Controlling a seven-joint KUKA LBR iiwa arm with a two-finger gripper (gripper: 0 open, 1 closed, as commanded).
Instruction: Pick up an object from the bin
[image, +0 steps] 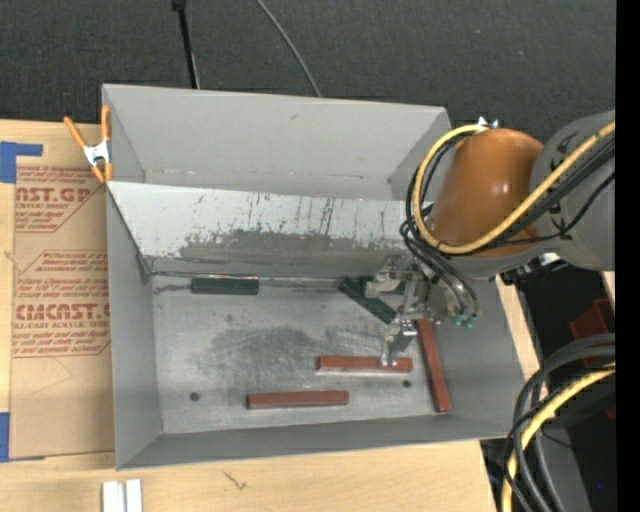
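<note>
My gripper (398, 342) reaches down at the right side of the bin floor, its fingertips at the right end of a short reddish-brown bar (362, 365) lying flat. Whether the bar sits between the fingers I cannot make out. A second reddish-brown bar (434, 365) lies slanted along the right wall, just right of the gripper. A third, longer brown bar (298, 400) rests near the front wall. A dark green piece (362, 297) lies just behind the gripper, partly hidden by it.
A dark green stick (224, 286) lies along the back wall at the left. The arm with its orange cover and yellow cables hangs over the bin's right rim. The middle of the left half of the floor holds nothing but scuff marks.
</note>
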